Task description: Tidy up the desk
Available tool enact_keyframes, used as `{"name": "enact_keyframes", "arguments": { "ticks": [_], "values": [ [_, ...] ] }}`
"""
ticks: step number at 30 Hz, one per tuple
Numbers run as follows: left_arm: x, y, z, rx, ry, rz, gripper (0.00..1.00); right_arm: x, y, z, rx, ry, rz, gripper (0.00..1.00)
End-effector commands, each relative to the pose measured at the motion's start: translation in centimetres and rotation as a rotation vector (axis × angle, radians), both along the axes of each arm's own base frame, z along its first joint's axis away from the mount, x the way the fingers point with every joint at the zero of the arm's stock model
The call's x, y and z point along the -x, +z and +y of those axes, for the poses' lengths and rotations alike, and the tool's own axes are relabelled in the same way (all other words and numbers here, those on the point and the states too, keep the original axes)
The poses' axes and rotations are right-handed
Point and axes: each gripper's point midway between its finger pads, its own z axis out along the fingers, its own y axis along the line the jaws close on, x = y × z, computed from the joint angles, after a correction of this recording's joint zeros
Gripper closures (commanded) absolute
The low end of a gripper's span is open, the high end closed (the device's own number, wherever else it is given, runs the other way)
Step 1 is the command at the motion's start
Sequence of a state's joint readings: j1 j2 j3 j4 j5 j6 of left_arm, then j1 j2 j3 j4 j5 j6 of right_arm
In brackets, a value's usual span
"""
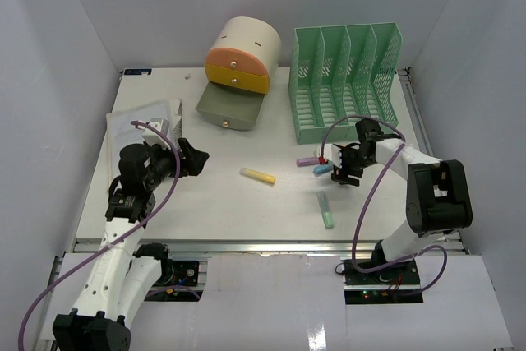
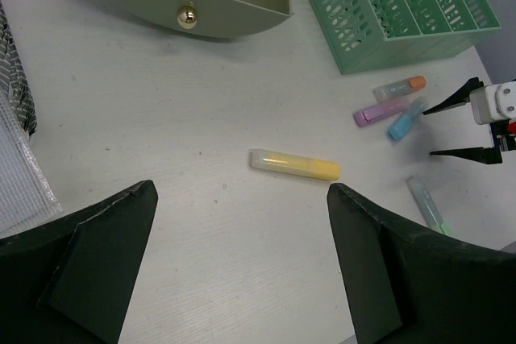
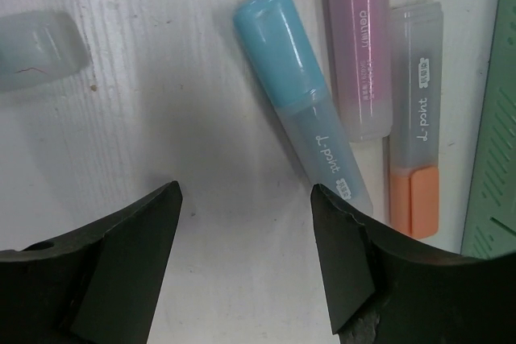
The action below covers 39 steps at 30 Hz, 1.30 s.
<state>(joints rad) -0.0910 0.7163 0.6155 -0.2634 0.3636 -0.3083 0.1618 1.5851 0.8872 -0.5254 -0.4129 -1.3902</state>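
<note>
The desk (image 1: 205,211) is a white tabletop with a metal rail along its front edge. A yellow highlighter (image 1: 257,176) lies near the middle, also in the left wrist view (image 2: 294,165). My left gripper (image 1: 197,156) is open and empty, just left of it. Blue (image 3: 302,94), purple (image 3: 359,46) and orange (image 3: 415,118) highlighters lie together beside the green file rack. My right gripper (image 3: 246,191) is open and empty, low over the desk, just short of the blue one (image 1: 322,168). A pale green highlighter (image 1: 326,210) lies nearer the front.
A green file rack (image 1: 345,80) stands at the back right. A round drawer unit (image 1: 238,59) at the back middle has its grey bottom drawer (image 1: 230,108) pulled out. A mesh pouch (image 1: 144,121) lies at the left.
</note>
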Motion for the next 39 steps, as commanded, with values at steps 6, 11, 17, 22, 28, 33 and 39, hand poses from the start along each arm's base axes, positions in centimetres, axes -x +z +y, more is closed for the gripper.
{"name": "enact_keyframes", "arguments": {
  "ticks": [6,11,17,22,28,33,39],
  "values": [
    [0.3,0.5,0.3,-0.018,0.01,-0.028,0.02,-1.0,0.7,0.8,-0.04,0.049,-0.021,0.32],
    [0.3,0.6,0.3,-0.017,0.012,-0.03,0.02,0.6,3.2,2.2,-0.124,0.182,-0.056,0.29],
    [0.4,0.7,0.3,-0.014,0.011,-0.036,0.02,0.5,3.8,2.6,-0.132,0.263,-0.075,0.23],
    [0.4,0.8,0.3,-0.014,0.012,-0.038,0.02,-1.1,2.7,2.2,-0.097,0.253,-0.043,0.24],
    [0.4,0.9,0.3,-0.011,0.015,-0.041,0.02,-3.3,2.0,2.0,-0.08,0.21,-0.016,0.26],
    [0.4,0.8,0.2,-0.007,0.007,-0.037,0.02,-3.3,0.7,1.6,-0.062,0.184,0.038,0.28],
    [0.5,1.0,0.2,-0.008,0.007,-0.046,0.02,-1.7,-0.5,1.0,-0.033,0.174,0.14,0.36]
  ]
}}
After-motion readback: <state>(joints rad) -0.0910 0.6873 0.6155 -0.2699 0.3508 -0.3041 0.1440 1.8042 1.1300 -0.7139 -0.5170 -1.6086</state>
